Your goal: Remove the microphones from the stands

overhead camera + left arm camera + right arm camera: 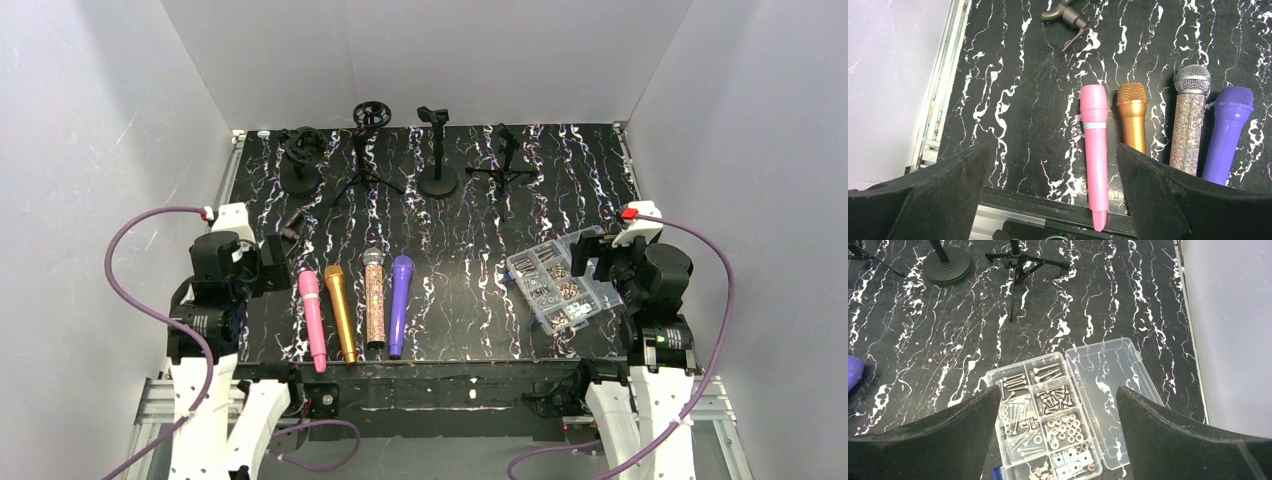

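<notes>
From overhead, four mics lie flat side by side on the marbled table point(470, 290): the pink microphone point(312, 318), gold microphone point(341, 312), silver glitter microphone point(375, 297) and purple microphone point(398, 304). They are well apart from the stands point(437, 180) lined along the far edge. The left gripper point(272, 262) hangs just left of the pink one, and the right gripper point(592, 255) is by a clear screw box point(558, 288).

The left wrist view shows up close what the overhead barely does: a grey clip point(1068, 17) lying beyond the mics. The fingers point(948, 195) are spread wide with nothing between them. The pink microphone lies on the table below the gap, nearer the right finger.

In the right wrist view the fingers point(1178, 435) also stand wide apart, over the open screw box. Only the purple microphone's head shows, at the left edge.
</notes>
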